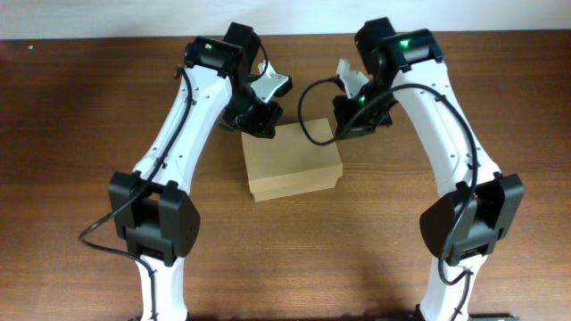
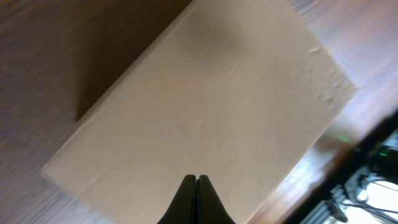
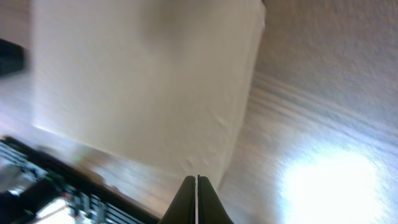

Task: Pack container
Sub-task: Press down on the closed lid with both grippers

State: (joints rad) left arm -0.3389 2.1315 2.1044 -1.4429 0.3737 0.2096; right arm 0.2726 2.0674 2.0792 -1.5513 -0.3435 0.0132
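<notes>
Wooden table (image 1: 89, 107) bears container (image 1: 294, 165); left hand (image 2: 196, 181), right hand (image 3: 197, 180) pinched together, seemingly by its corners.

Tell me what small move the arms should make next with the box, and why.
Probably raise both away: the container lies closed, lid flat, and the left gripper and right gripper are shut, empty, at its far corners.

Dark wooden table (image 1: 71, 134) carries one closed tan cardboard box (image 1: 293, 165)

Even overhead light, blurred wrist views, white glare on table (image 3: 329, 180)
</notes>
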